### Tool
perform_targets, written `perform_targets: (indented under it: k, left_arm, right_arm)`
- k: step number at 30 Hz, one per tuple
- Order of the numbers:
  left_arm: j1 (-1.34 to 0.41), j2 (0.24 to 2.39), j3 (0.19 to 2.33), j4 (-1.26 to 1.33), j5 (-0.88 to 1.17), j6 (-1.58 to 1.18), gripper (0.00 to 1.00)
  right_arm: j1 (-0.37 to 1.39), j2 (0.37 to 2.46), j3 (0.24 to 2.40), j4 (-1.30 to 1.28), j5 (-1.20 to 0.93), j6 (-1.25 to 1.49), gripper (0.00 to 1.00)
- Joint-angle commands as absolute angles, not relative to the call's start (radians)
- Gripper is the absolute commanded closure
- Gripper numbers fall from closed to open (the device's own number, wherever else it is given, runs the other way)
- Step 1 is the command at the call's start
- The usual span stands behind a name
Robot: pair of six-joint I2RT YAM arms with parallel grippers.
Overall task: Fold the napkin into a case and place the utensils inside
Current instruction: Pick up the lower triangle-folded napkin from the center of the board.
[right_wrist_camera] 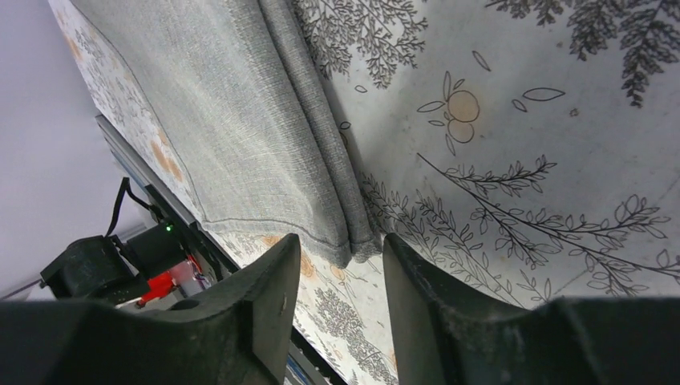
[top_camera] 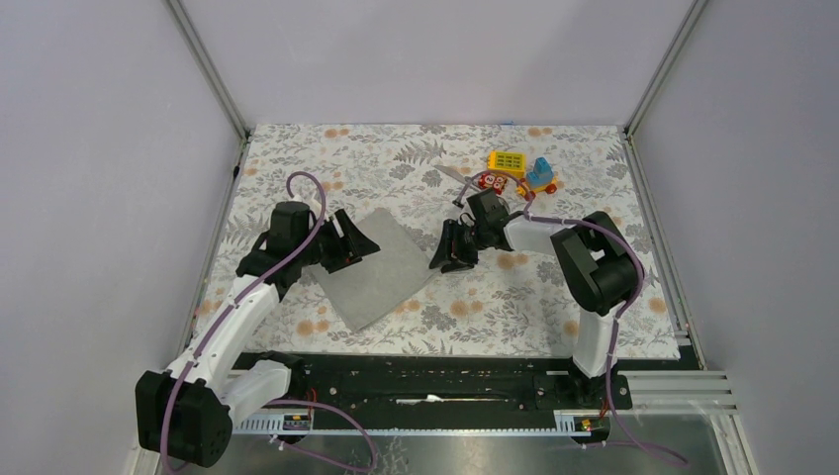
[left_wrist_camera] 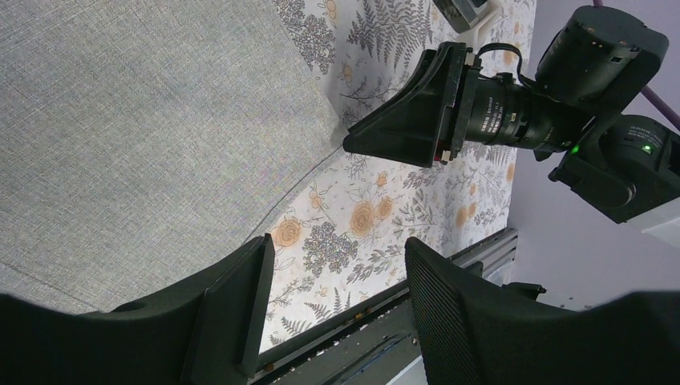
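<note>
My left claw [left_wrist_camera: 337,269] hangs well above the far-left edge of the napkin [top_camera: 381,269]. Its two black fingers [left_wrist_camera: 240,297] are spread wide and there is nothing between them. Through that gap I see the cloth's hemmed edge running under one finger, and beyond it the flowered tablecloth [top_camera: 495,297]. My right claw [right_wrist_camera: 341,261] is down at the napkin's right corner with its fingers [right_wrist_camera: 269,281] parted, one on each side of the corner tip. I see bare gaps beside the cloth, so nothing looks pinched, though I cannot tell whether a pad brushes it. Along that side the grey cloth is doubled over into a thick ridge [right_wrist_camera: 321,144] that runs straight down to the corner between my fingers. The rest of the napkin lies flat and spread out on the tablecloth, near the middle of the table, turned like a diamond between my two claws. The utensils [top_camera: 455,178] are not on it: thin silver shapes lie on the tablecloth at the far side, behind my right claw and just beside the colourful toy blocks [top_camera: 510,163], well apart from the napkin. From above they are too small for me to tell the spoon from the other piece
</note>
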State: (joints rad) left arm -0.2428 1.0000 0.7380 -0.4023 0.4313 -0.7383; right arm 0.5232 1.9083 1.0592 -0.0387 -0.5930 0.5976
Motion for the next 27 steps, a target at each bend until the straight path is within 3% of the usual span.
perform_targets:
  k: [1, 8, 13, 14, 27]
  left_arm:
    - [-0.238, 0.982, 0.755, -0.387, 0.440, -0.737, 0.34]
    - [-0.238, 0.975, 0.756, -0.381, 0.443, -0.741, 0.34]
    - [-0.239, 0.983, 0.755, -0.384, 0.438, -0.736, 0.34]
    - [-0.239, 0.983, 0.755, -0.386, 0.436, -0.734, 0.34]
    - [-0.233, 1.174, 0.668, -0.180, 0.452, -0.762, 0.37]
  right_arm:
    - [0.529, 1.934, 1.053, -0.010, -0.624, 0.615, 0.55]
    - [0.529, 1.929, 1.037, -0.010, -0.646, 0.598, 0.65]
    - [0.522, 1.901, 1.010, -0.029, -0.596, 0.586, 0.98]
    - [0.518, 1.890, 1.004, -0.054, -0.581, 0.572, 1.00]
    - [0.402, 1.597, 0.799, -0.361, -0.335, 0.431, 1.00]
